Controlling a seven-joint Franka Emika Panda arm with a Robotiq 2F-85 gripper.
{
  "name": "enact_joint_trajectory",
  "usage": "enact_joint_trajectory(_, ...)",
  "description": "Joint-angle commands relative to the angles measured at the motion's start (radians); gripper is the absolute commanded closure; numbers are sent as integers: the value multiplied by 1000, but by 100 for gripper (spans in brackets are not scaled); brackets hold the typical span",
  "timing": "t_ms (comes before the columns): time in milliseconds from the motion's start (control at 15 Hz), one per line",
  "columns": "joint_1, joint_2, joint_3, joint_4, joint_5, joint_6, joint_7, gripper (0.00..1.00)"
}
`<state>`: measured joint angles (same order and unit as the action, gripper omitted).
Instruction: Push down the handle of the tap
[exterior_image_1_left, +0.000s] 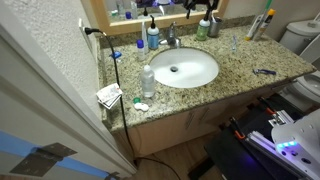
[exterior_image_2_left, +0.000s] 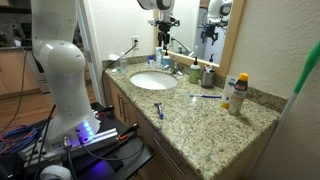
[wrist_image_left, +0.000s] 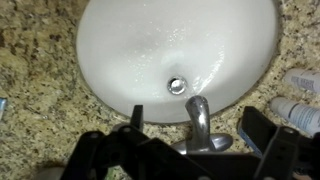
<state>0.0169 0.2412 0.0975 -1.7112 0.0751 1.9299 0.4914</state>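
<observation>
The chrome tap (wrist_image_left: 197, 115) stands at the back rim of the white oval basin (wrist_image_left: 110, 50), its spout pointing at the drain. The handle (wrist_image_left: 207, 143) shows as a shiny lever behind the spout, partly hidden by my gripper body. My gripper (wrist_image_left: 197, 120) is open, with one black finger on each side of the tap and touching nothing. In an exterior view my gripper (exterior_image_2_left: 164, 38) hangs just above the tap (exterior_image_2_left: 167, 62). The tap also shows in an exterior view (exterior_image_1_left: 172, 40) behind the basin (exterior_image_1_left: 205, 80).
A blue soap bottle (exterior_image_2_left: 208, 75) and other bottles stand beside the tap. A clear bottle (exterior_image_1_left: 148, 80) stands at the basin's edge. A razor (exterior_image_1_left: 263, 72), more bottles (exterior_image_1_left: 262, 25) and a toilet (exterior_image_1_left: 300, 35) lie to one side. The mirror rises behind the tap.
</observation>
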Motion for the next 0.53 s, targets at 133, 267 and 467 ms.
enact_joint_trajectory(133,44,85,-38,94,14,-4,9,0)
enact_joint_trajectory(267,65,111,-57,105,-57,12,41,0)
enact_joint_trajectory(467,81,197,-70,173,-66,96,53,0)
